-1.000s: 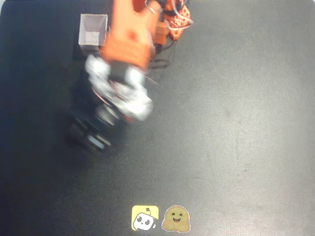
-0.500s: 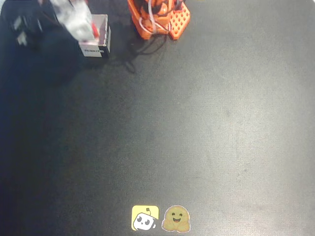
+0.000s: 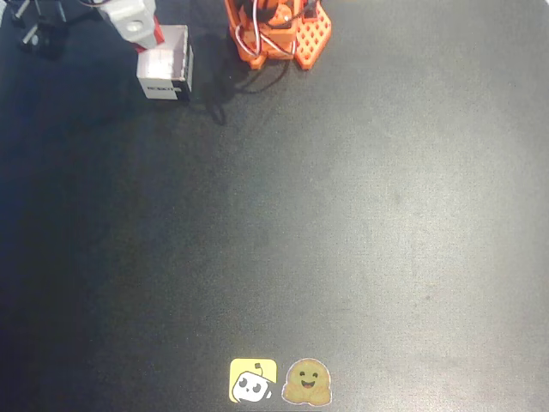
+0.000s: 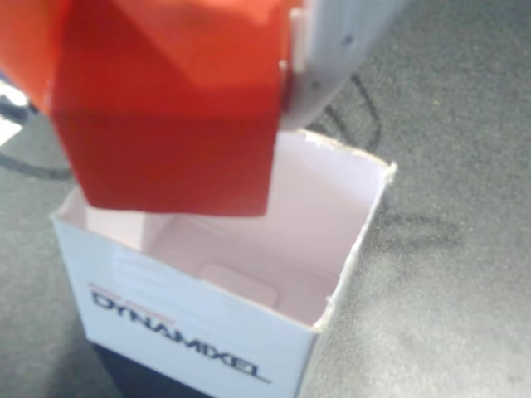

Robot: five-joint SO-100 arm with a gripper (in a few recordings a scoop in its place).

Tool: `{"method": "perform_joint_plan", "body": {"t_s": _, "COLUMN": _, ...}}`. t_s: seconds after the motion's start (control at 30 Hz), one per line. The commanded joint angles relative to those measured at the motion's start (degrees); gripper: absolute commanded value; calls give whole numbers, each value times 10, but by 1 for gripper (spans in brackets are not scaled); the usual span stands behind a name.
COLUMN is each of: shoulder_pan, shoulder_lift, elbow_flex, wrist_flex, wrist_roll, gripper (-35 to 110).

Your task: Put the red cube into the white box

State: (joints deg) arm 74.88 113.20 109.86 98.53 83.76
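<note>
The black table (image 3: 360,223) spreads wide below the white box (image 3: 165,69), which stands near its far left corner in the overhead view, label side facing down the picture. The orange arm base (image 3: 279,30) sits just right of the box, with loose wires trailing between them. Two stickers (image 3: 279,382) lie well apart from the box, at the near edge of the table.

The gripper (image 3: 137,21) hangs over the box's upper left rim in the overhead view. In the wrist view the box (image 4: 249,282) is open and empty, its white floor bare, and the red cube (image 4: 166,108) hangs directly above the opening, clear of the walls and not touching them. A pale finger (image 4: 332,58) presses against the cube's right face, so the jaws appear clamped on the cube; the other finger is hidden behind it.

The step in hand looks like the release. To do it well, the cube's lower corner should be centred over the box floor, since the cube sits tilted and toward the box's left wall, then lowered a little before the fingers part, so it drops in without clipping the thin rim or tipping the light box.
</note>
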Motion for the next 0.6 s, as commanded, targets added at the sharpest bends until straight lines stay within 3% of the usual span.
{"method": "perform_joint_plan", "body": {"t_s": 0.0, "shoulder_pan": 1, "shoulder_lift": 16, "elbow_flex": 4, "wrist_flex": 47, "wrist_roll": -8, "gripper": 18}}
{"method": "perform_joint_plan", "body": {"t_s": 0.4, "shoulder_pan": 2, "shoulder_lift": 21, "elbow_flex": 26, "wrist_flex": 47, "wrist_roll": -29, "gripper": 30}}
{"method": "perform_joint_plan", "body": {"t_s": 0.5, "shoulder_pan": 2, "shoulder_lift": 19, "elbow_flex": 21, "wrist_flex": 47, "wrist_roll": -33, "gripper": 24}}
{"method": "perform_joint_plan", "body": {"t_s": 0.57, "shoulder_pan": -4, "shoulder_lift": 21, "elbow_flex": 14, "wrist_flex": 47, "wrist_roll": -44, "gripper": 10}}
